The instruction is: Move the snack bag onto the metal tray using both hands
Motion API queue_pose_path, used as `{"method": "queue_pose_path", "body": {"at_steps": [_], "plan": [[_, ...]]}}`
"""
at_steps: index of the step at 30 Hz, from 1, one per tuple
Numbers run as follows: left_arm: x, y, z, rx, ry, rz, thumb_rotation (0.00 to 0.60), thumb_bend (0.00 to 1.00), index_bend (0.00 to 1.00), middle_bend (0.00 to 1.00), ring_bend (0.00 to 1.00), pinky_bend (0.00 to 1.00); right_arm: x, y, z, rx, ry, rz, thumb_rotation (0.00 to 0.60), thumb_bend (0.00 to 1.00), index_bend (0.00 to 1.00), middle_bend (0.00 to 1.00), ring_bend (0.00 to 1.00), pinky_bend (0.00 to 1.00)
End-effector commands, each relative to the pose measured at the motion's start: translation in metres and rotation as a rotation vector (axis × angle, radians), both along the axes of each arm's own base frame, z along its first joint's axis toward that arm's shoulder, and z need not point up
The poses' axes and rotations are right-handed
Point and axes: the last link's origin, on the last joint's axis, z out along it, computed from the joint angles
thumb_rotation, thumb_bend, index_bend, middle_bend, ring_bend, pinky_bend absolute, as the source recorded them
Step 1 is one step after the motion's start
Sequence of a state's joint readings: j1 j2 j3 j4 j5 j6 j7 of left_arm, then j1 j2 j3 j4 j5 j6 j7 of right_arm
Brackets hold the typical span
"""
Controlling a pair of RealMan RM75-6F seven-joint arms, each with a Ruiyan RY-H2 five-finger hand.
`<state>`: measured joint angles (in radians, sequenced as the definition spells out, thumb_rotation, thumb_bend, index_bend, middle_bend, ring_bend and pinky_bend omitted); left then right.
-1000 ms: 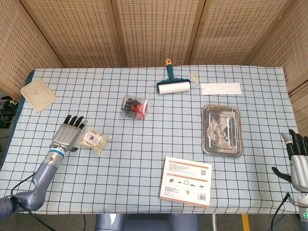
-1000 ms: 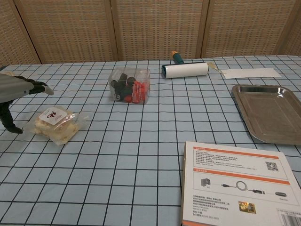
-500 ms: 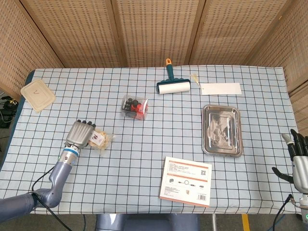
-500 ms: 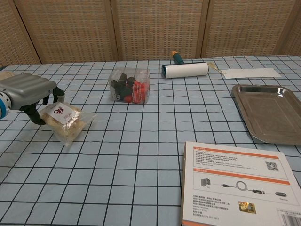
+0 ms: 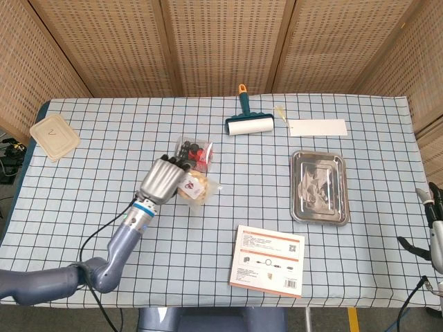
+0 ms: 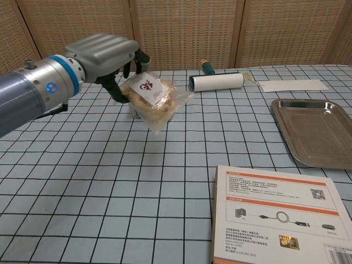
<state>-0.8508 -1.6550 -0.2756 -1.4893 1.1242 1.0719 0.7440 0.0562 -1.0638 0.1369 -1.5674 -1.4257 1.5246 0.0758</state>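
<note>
Left hand [image 6: 104, 55] grips clear crinkly snack bag [image 6: 155, 99] above table, w/ clear plastic box of dark items [image 5: 194, 153] just behind; orange-white booklet [image 5: 268, 260] lies near shiny rectangular metal tray [image 5: 319, 187]. Right hand [image 5: 435, 228] only in head view, at the edge, fingers apart, holding nothing.

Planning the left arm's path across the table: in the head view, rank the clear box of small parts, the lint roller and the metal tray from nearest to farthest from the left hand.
1. Clear box of small parts: just behind the left hand, partly hidden by it.
2. Lint roller: farther back, toward the middle.
3. Metal tray: far across on the right side.
</note>
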Motion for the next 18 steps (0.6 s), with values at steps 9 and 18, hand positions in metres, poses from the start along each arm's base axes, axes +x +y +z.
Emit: {"method": "queue_pose_path", "body": {"at_steps": [9, 18], "plan": [[0.076, 0.007, -0.030, -0.075, 0.042, 0.049, 0.600, 0.00, 0.00, 0.00, 0.00, 0.00, -0.012, 0.004, 0.018, -0.048, -0.031, -0.032, 0.600, 0.09, 0.14, 0.00, 0.00, 0.00], [0.040, -0.001, 0.016, -0.055, 0.038, 0.107, 0.600, 0.00, 0.00, 0.00, 0.00, 0.00, -0.012, 0.006, 0.014, -0.032, -0.011, -0.043, 0.600, 0.09, 0.14, 0.00, 0.00, 0.00]]}}
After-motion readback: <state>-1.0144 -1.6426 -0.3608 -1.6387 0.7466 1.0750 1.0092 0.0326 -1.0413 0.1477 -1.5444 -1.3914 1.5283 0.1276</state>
